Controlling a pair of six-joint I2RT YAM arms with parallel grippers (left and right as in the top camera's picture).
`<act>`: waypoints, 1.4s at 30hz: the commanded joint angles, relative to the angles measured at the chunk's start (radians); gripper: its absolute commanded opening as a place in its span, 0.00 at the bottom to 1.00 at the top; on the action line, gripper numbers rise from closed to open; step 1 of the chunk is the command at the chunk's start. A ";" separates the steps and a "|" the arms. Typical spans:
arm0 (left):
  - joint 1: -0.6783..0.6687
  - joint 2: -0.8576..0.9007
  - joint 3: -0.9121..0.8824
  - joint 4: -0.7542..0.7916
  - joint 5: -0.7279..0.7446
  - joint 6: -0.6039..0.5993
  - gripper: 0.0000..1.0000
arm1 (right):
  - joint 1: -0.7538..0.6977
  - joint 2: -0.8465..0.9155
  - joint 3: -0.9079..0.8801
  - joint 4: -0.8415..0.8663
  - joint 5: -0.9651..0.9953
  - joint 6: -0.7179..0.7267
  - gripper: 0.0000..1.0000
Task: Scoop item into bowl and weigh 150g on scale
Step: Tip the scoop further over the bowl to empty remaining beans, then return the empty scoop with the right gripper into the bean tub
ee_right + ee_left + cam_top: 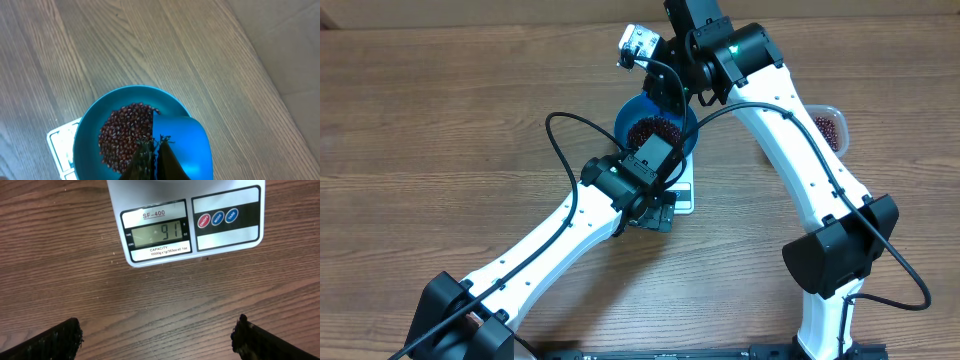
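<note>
Left claw [159,332] spread wide, empty, over wooden table [50,255] by white digital scale [225,235]; right claw [152,161] clamped on blue plastic scoop [186,145] above round blue bowl [89,126] of red-brown beans [122,131].

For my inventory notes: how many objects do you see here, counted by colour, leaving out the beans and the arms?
Blue: 2 (bowl, scoop)
White: 1 (scale)
Clear: 1 (tub)
Total: 4

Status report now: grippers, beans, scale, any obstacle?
Left gripper open, empty, hovering before the scale. Right gripper shut on blue scoop above the bowl. Beans in bowl; display reads 91, below target. No obstacle seen.
</note>
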 commanded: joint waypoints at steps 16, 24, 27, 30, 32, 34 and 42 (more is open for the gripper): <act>0.002 -0.016 0.017 0.001 -0.016 -0.018 1.00 | 0.023 -0.044 0.037 -0.003 -0.037 0.046 0.04; 0.002 -0.016 0.017 0.001 -0.016 -0.018 0.99 | 0.018 -0.044 0.037 0.003 -0.011 0.111 0.04; 0.002 -0.016 0.017 0.001 -0.016 -0.018 1.00 | 0.016 -0.044 0.037 0.005 -0.011 0.129 0.04; 0.002 -0.016 0.017 0.001 -0.016 -0.018 0.99 | 0.005 -0.044 0.037 0.016 -0.012 0.217 0.04; 0.002 -0.016 0.017 0.001 -0.016 -0.018 0.99 | -0.008 -0.044 0.037 0.027 -0.017 0.285 0.04; 0.002 -0.016 0.017 0.001 -0.016 -0.018 0.99 | -0.025 -0.044 0.037 0.031 -0.062 0.334 0.04; 0.002 -0.016 0.017 0.001 -0.016 -0.018 1.00 | -0.174 -0.044 0.037 0.034 -0.372 0.492 0.04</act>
